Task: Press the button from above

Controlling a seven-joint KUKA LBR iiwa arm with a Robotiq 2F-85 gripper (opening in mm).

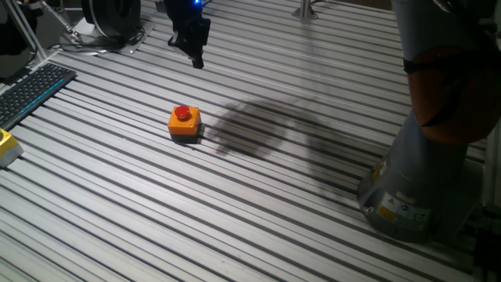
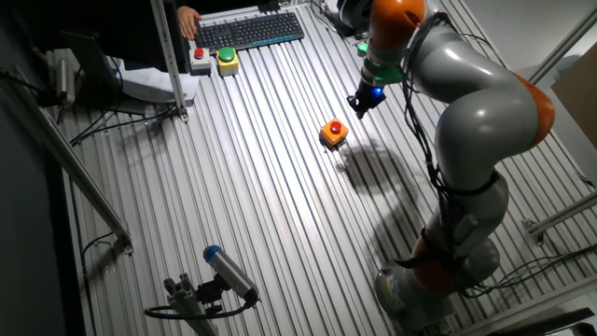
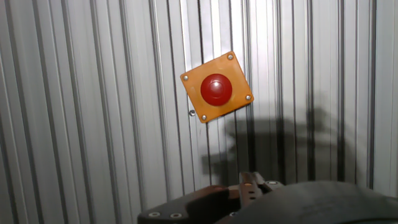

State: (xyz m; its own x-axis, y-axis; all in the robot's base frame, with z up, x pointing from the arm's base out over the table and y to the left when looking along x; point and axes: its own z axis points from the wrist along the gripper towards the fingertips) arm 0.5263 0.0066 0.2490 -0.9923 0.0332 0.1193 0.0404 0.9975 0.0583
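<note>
The button is a small round red cap on top of an orange-yellow box that stands on the slatted metal table. The other fixed view shows the button just left of and below my gripper. My gripper hangs well above the table, off to one side of the box and not over it. From the hand view, the button lies ahead of and below the gripper, whose dark body fills the bottom edge. No view shows a gap or contact at the fingertips.
A keyboard lies at the table's left edge, with a yellow block below it. Two other button boxes and a person's hand sit near the keyboard. The arm's base stands at the right. A camera is mounted near the front.
</note>
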